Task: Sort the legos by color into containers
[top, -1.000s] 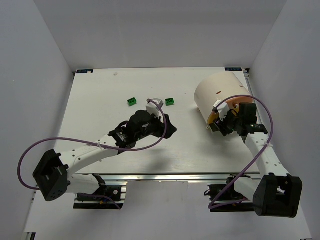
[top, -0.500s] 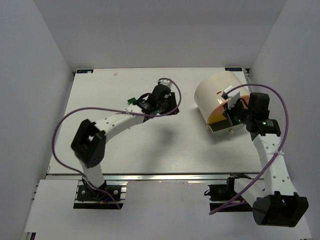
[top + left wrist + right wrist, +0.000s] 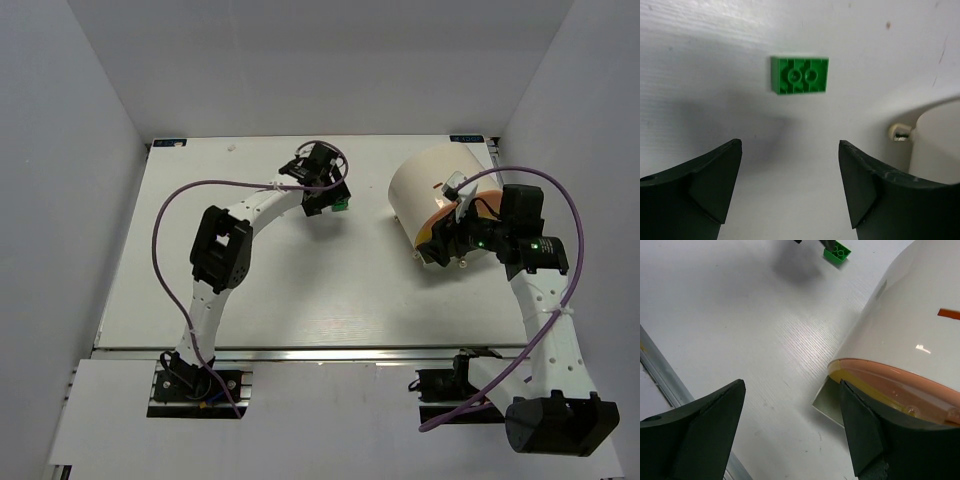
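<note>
One green lego (image 3: 800,75) lies flat on the white table, ahead of my left gripper (image 3: 790,185), which hangs open above it with nothing between its fingers. From above, that gripper (image 3: 322,196) is at the far middle of the table, right beside the green lego (image 3: 341,204). The container, a cream tub (image 3: 430,180) lying on its side, shows its orange face (image 3: 900,385) toward the near edge. My right gripper (image 3: 792,425) is open and empty at that face's lower left rim (image 3: 440,245). The green lego (image 3: 836,252) shows far off in the right wrist view.
The tub's wall (image 3: 940,140) rises at the right of the left wrist view, with a small foot (image 3: 900,134) on it. A flat cream piece (image 3: 832,400) sticks out under the tub's rim. A metal rail (image 3: 660,365) runs along the table's near edge.
My left arm has swung from mid-table to the far side and now hangs over a green lego. My right gripper has shifted slightly left along the tub's orange face.
</note>
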Controlling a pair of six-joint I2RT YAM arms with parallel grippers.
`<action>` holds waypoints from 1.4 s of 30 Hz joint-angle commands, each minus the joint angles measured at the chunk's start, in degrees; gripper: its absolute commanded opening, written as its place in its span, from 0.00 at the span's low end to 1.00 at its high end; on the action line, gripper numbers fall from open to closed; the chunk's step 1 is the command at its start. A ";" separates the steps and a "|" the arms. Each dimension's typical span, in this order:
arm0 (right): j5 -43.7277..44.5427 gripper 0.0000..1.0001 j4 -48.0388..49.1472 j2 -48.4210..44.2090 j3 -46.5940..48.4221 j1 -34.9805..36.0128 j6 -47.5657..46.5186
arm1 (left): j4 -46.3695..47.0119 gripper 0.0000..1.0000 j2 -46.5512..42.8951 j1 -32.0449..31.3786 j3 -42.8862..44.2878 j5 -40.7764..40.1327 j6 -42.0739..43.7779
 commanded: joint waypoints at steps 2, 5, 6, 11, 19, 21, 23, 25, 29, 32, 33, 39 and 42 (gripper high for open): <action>-2.67 0.80 2.86 -0.74 -1.44 0.25 2.26 | -0.17 0.89 2.12 1.37 5.50 -3.64 -8.00; -2.75 0.80 4.44 -1.54 -2.59 0.16 3.48 | -1.29 0.91 6.59 1.89 11.28 -2.07 -7.74; -2.67 0.80 4.71 -1.71 -2.85 0.16 3.58 | -1.91 0.91 7.92 1.89 12.96 -1.45 -6.96; -2.58 0.80 6.29 -2.68 -4.69 0.16 4.02 | -1.75 0.93 11.71 1.89 17.02 1.36 -4.67; -2.58 0.80 8.23 -4.00 -6.81 0.16 5.77 | -4.03 0.95 13.56 1.89 18.60 0.13 2.01; -2.67 0.80 8.40 -4.17 -7.16 0.16 5.86 | -4.03 0.95 13.91 1.89 18.60 -0.13 3.15; -2.67 0.80 8.58 -4.09 -7.33 0.16 6.30 | -3.85 0.95 14.44 1.89 18.60 0.05 4.03; -2.75 0.80 8.93 -4.09 -7.51 0.16 6.48 | -3.68 0.94 14.96 1.89 18.86 0.31 5.09; -2.67 0.80 9.37 -4.26 -7.95 0.08 7.01 | -4.29 0.91 16.63 1.89 19.74 0.40 6.76; -2.75 0.80 9.72 -4.52 -8.39 0.16 7.27 | -4.21 0.90 17.25 1.37 20.35 0.22 8.43; -2.75 0.80 9.81 -4.70 -8.48 0.08 7.53 | -4.38 0.89 17.77 1.37 20.53 0.22 9.30; -2.76 0.80 10.51 -4.96 -8.92 -0.01 7.97 | -5.25 0.84 19.80 0.84 21.67 1.10 12.73; -2.84 0.80 10.95 -5.14 -9.18 0.08 8.06 | -6.22 0.83 20.24 0.84 21.59 0.75 14.05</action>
